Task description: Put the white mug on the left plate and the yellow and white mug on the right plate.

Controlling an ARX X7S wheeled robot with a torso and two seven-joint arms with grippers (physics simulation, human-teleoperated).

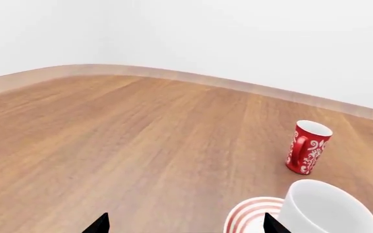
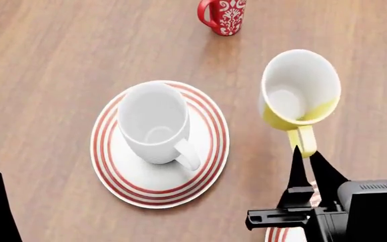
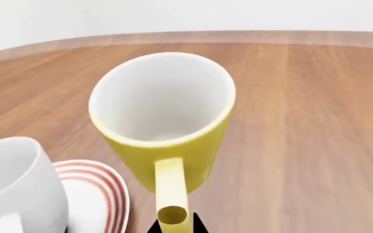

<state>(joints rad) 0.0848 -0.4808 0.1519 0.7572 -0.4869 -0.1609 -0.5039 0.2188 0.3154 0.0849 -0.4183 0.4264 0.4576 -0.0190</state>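
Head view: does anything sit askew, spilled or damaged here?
One thing: the small yellow mug with the white inside hangs tilted above the wooden table, held by its handle in the right gripper. The large plain white mug stands upright on the red-ringed left plate. Nothing looks spilled or broken.

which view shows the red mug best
The left wrist view: the red mug stands whole and upright on the wooden table, pattern and handle clear. The head view cuts off its top at the frame edge. The right wrist view does not show it.
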